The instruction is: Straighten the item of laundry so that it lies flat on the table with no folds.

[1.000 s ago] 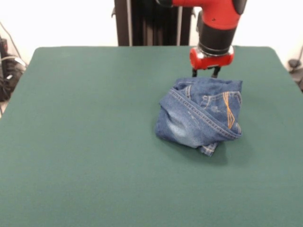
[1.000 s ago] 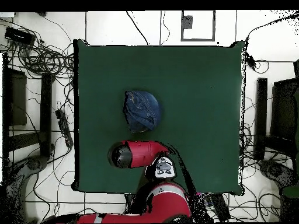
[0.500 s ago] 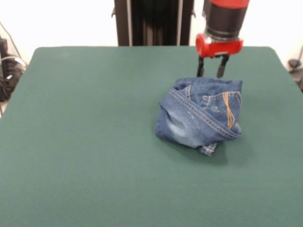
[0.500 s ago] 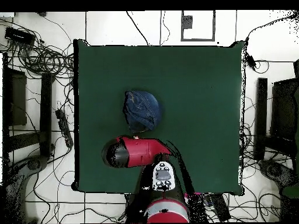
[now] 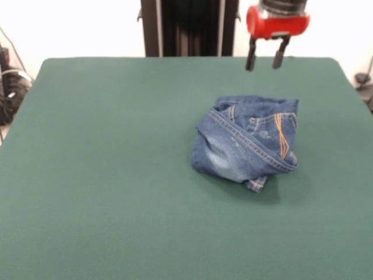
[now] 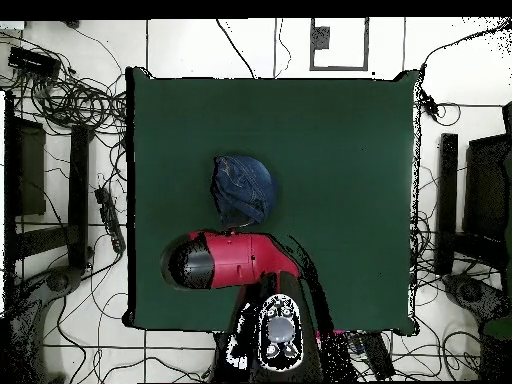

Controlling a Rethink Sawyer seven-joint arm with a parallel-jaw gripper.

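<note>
The blue denim jeans lie bunched in a folded heap right of the middle of the green table, an orange-stitched pocket facing up on the right side. In the overhead view the jeans show as a rounded blue bundle left of the table's centre. My gripper hangs well above the table beyond the heap's far edge, open and empty, its two black fingers apart. In the overhead view the red arm hides the gripper.
The robot's dark pedestal stands at the table's far edge. Cables and dark equipment lie on the floor around the table.
My gripper has risen from just behind the jeans' far edge to well above the table and moved slightly right in the front view. The jeans have not moved.
</note>
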